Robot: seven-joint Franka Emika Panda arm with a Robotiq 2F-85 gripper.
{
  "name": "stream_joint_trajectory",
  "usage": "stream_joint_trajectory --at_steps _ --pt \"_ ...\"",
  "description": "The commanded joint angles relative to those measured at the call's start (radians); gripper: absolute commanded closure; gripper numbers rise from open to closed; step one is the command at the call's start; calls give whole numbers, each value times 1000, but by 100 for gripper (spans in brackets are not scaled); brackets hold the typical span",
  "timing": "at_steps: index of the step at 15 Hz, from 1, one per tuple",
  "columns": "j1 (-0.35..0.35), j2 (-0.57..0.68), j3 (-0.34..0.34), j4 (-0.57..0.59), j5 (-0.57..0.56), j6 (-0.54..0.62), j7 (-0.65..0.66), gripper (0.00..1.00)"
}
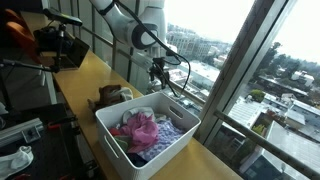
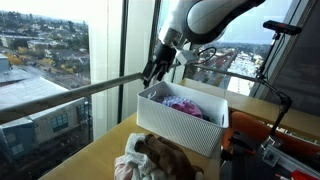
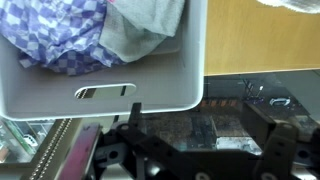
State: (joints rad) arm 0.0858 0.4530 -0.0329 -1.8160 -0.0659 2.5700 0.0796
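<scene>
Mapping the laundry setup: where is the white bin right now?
In both exterior views the white bin sits on the wooden counter along the window, with a heap of clothes beside it and the open gripper hovering at its window side.

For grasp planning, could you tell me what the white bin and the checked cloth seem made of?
The white bin: probably rigid plastic, smooth matte walls, moulded handle slot. The checked cloth: soft woven fabric, it seems; crumpled folds.
</scene>
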Motion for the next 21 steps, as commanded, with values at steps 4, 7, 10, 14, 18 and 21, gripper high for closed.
stream_joint_trajectory --at_steps 4,7,10,14,18,21 --pt "-66 13 -32 -45 -13 -10 -2 0" --pt "-88 35 -58 -66 -18 -9 1 0" --pt "-108 60 -77 -92 -18 -1 -3 0" --pt "-129 114 -81 -101 -7 10 -4 0" --pt "-143 188 -80 -72 1 9 -4 0" --pt "-142 243 -85 -44 -4 10 1 0"
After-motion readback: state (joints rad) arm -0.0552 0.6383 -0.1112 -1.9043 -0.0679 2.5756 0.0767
